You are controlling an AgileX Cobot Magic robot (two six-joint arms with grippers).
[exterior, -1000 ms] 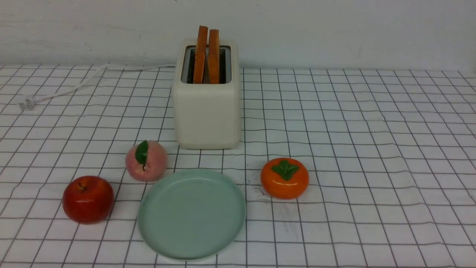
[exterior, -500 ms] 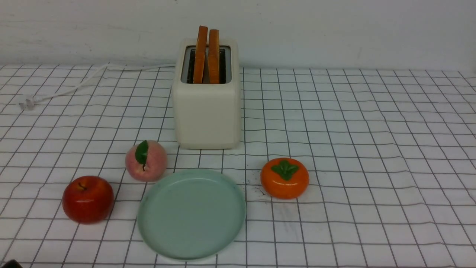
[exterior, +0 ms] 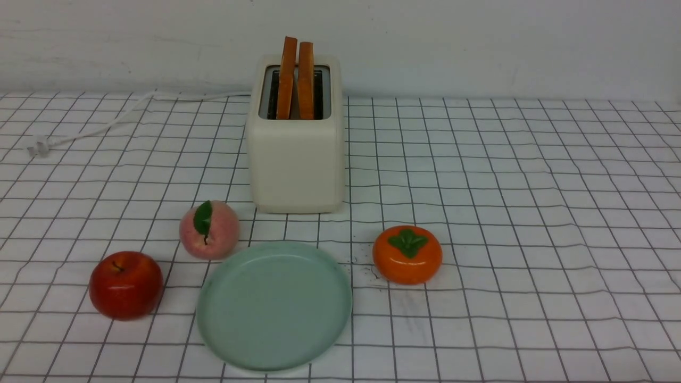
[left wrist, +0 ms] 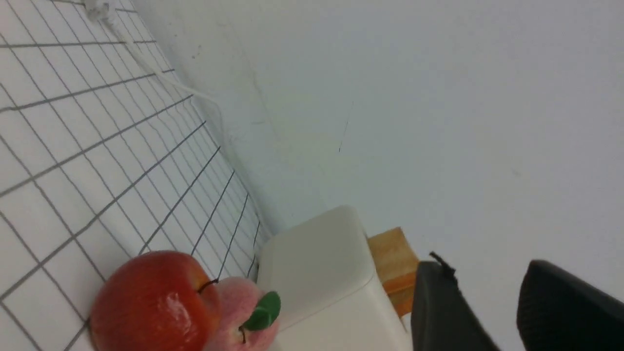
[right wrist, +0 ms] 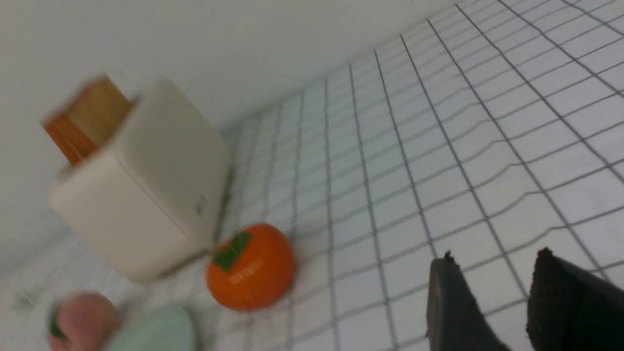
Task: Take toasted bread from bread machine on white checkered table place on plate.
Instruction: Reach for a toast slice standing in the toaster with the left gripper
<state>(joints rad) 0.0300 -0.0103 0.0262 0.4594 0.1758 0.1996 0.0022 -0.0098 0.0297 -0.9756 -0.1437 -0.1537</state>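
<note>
- Left gripper (left wrist: 482, 265): two black fingers parted, nothing between them.
- Right gripper (right wrist: 495, 253): fingers likewise apart, gripping nothing.
- Plate (exterior: 274, 306): mint-green, bare, by the near edge of the white checkered table (exterior: 532, 213), left of centre.
- Red apple (exterior: 126, 285): toward the near-left corner, apart from the plate.
- Persimmon (exterior: 407, 254): right of the plate, apart.
- Peach (exterior: 209, 230): just beside the plate's far-left rim.
- Bread machine (exterior: 296, 159): cream, beyond the plate, near the far edge.
- Toasted bread (exterior: 288, 80): two slices upright in the slots, side by side, tops protruding.
- Power cord (exterior: 106, 123): white, trailing left along the far edge.
</note>
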